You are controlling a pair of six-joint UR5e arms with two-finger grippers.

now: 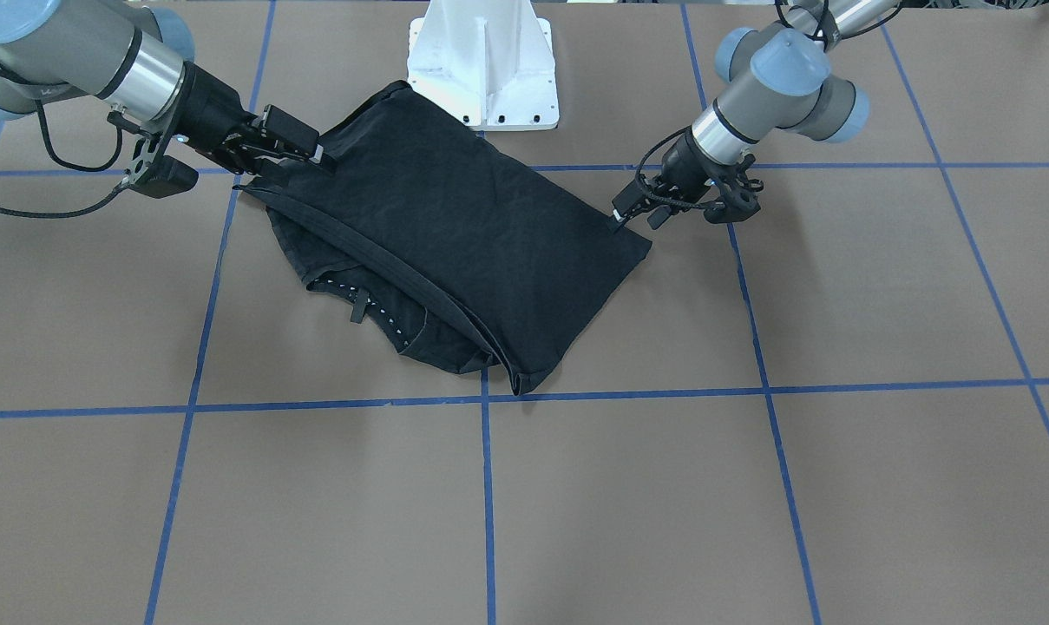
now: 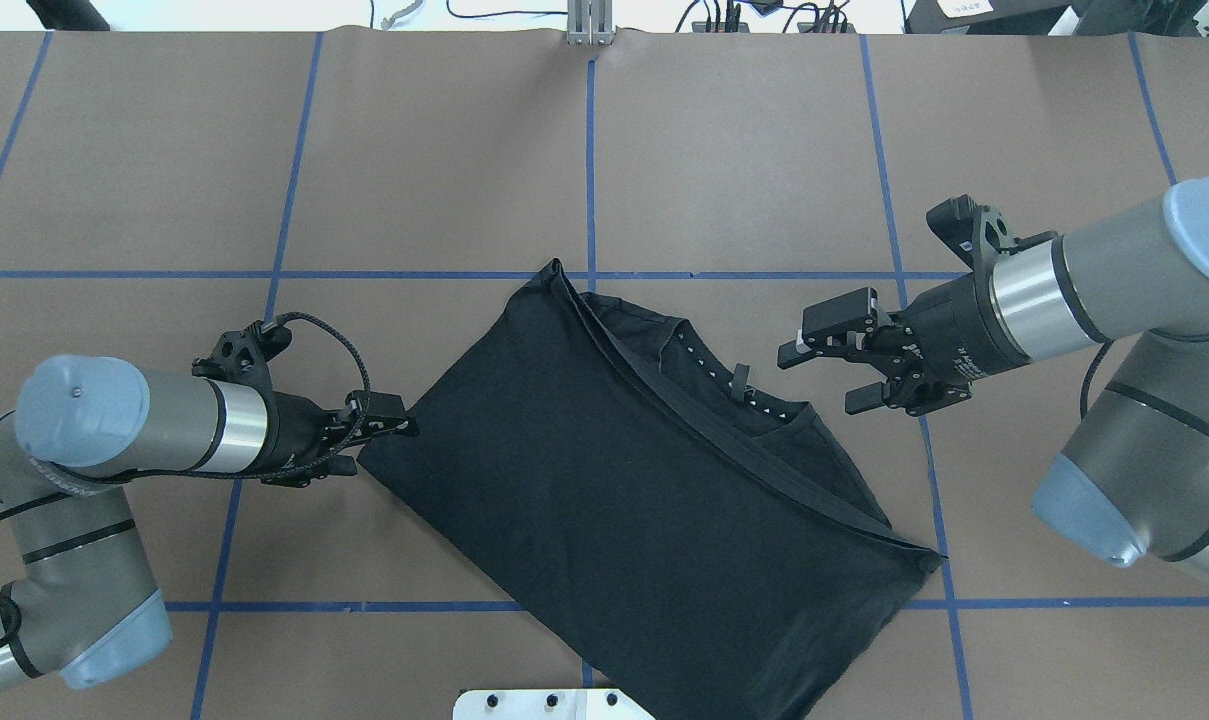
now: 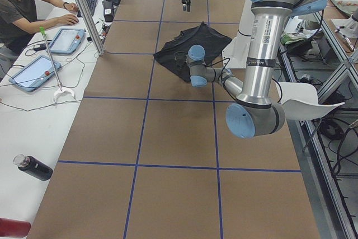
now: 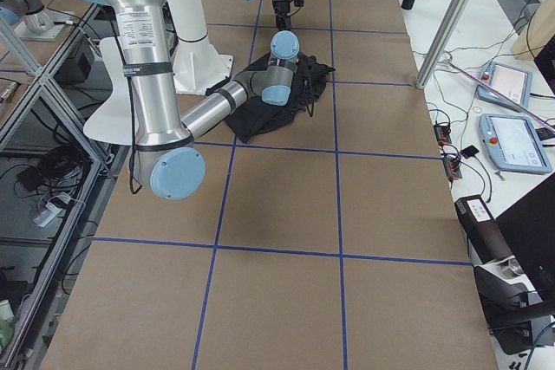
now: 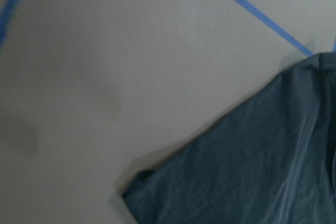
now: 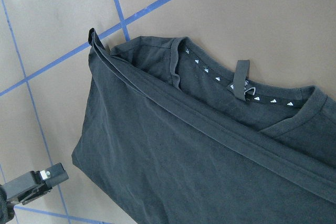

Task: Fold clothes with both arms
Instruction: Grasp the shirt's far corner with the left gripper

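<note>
Black creased T-shirt (image 2: pixel 604 480), folded slab, left jaws open, right jaws released

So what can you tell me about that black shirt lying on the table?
It is a black T-shirt, soft and cotton-looking, folded over itself into a rough rectangle, lying flat and askew on the brown table. A hemmed edge crosses it diagonally; beyond that the collar peeks out, with white triangles on its inner tape and a small loop. The left gripper sits at one corner; the open right gripper is near the collar side.
</note>
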